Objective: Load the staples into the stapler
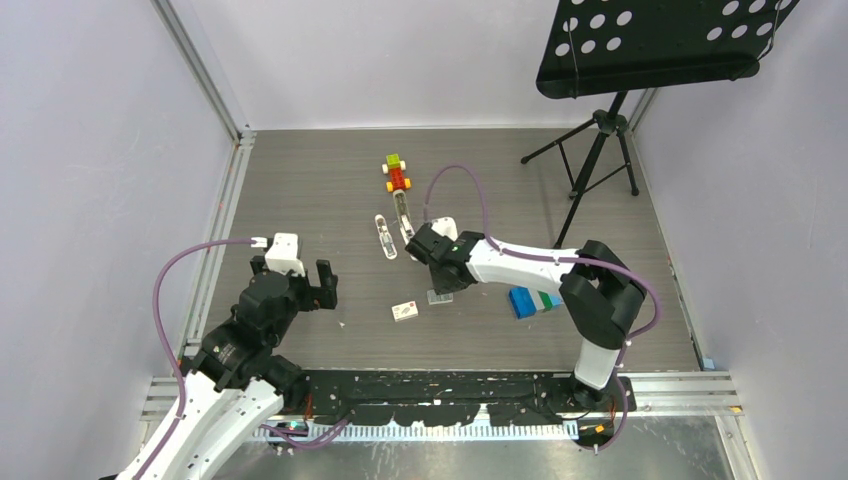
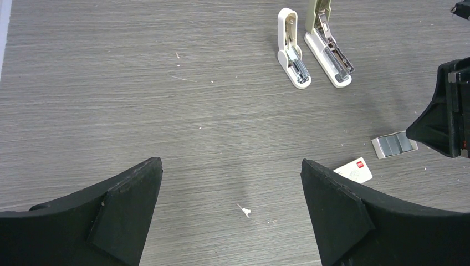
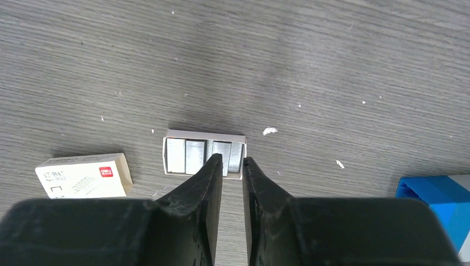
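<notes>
Two right fingers [image 3: 213, 180] over the staples [image 3: 191, 155]

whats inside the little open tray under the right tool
Silvery strips of staples lie side by side in the white tray. The right tool hangs over its near edge, so part of the strips there is hidden.

grey wood-grain tabletop [image 1: 300, 190], matte, dotted with pale specks and crumbs, boxed in by plain pale lilac-white walls [image 1: 90, 150] on the left, back and right. aluminium extrusion rail [image 1: 207, 75] up the left edge into the back corner, a second one along the near edge. black perforated music stand [image 1: 660, 60] on a folding tripod [image 1: 596, 152] standing at the back right, under soft even overhead light with faint shadows.
</notes>
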Robot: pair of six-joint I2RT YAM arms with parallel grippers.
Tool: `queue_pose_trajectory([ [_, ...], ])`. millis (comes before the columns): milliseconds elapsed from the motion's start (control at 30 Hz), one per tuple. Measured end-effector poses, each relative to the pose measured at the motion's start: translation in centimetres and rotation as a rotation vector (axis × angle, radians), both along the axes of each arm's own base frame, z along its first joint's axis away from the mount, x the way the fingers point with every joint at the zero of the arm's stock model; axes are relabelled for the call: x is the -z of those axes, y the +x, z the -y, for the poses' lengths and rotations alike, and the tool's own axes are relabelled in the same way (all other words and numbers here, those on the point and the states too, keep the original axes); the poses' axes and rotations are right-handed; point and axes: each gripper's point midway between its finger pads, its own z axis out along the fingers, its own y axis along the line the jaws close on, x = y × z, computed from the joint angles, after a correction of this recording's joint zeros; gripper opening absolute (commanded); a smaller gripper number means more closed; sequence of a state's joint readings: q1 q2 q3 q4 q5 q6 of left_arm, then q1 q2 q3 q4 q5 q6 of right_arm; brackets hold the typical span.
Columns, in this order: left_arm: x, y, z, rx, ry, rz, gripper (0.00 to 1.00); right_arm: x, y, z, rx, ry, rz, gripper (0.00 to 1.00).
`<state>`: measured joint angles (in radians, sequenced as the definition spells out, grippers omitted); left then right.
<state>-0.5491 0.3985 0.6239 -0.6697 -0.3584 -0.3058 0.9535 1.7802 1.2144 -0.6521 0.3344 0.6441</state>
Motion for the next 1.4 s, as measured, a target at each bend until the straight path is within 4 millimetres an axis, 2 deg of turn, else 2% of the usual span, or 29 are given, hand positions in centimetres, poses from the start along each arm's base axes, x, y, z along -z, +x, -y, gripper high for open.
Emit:
queue_pose_trajectory([
  [400, 0.0, 0.0, 0.0, 0.0, -0.001, 0.001, 0.98, 1.3, -0.5, -0.2, 0.049, 0.045, -0.018, 0.28],
  [933, -0.1, 0.0, 0.0, 0.0, -0.003, 0.004, 0.98, 1.8, -0.3, -0.5, 0.076, 0.075, -0.01, 0.28],
  [1400, -0.1, 0.0, 0.0, -0.001, -0.002, 0.003, 0.98, 2.2, 0.2, 0.9, 0.105, 0.001, 0.0, 0.22],
])
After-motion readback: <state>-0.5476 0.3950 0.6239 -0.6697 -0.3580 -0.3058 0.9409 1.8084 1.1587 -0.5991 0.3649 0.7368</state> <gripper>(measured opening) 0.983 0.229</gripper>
